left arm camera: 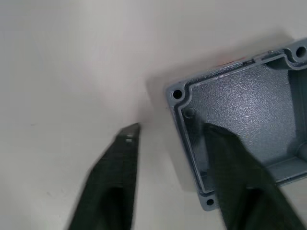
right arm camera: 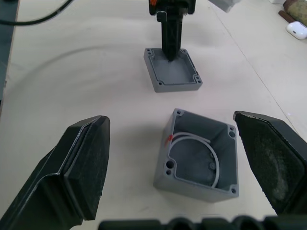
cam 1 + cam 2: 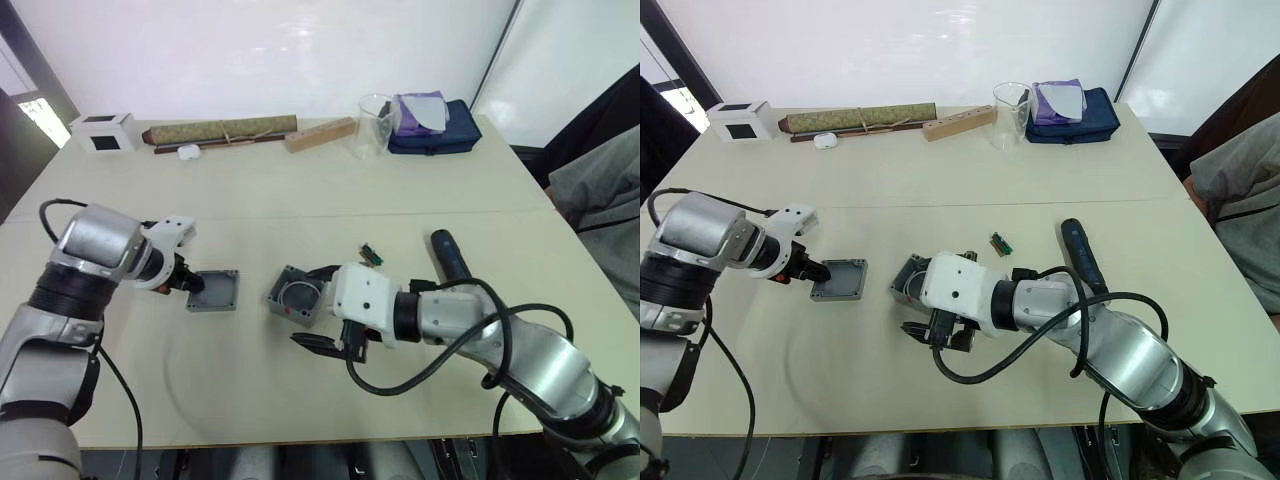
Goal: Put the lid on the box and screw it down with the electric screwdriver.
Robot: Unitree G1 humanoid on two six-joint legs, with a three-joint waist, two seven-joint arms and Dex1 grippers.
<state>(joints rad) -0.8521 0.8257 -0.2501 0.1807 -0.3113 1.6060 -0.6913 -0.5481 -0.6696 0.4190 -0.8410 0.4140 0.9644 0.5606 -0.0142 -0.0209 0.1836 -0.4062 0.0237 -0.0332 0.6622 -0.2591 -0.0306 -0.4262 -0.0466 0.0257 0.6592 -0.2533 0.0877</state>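
Observation:
The grey box point(image 3: 297, 297) stands left of the table's middle, turned a little, with a white wire ring and a red bit inside point(image 2: 199, 160). My right gripper point(image 3: 318, 308) is open wide, one finger on each side of the box and not touching it. The lid point(image 3: 213, 290), a shallow grey square with corner holes, lies hollow side up to the box's left. My left gripper point(image 3: 190, 283) is open at the lid's left edge, one finger point(image 1: 235, 158) over its inside and the other point(image 1: 120, 163) outside on the table. The dark electric screwdriver point(image 3: 450, 255) lies on the table to the right.
A small green part point(image 3: 371, 254) lies behind the box. Along the far edge are a white cube point(image 3: 103, 131), a rolled olive mat point(image 3: 222, 130), a wooden block point(image 3: 320, 134), a clear beaker point(image 3: 375, 125) and a blue pouch point(image 3: 435, 125). A person's sleeve point(image 3: 600, 190) is at the right.

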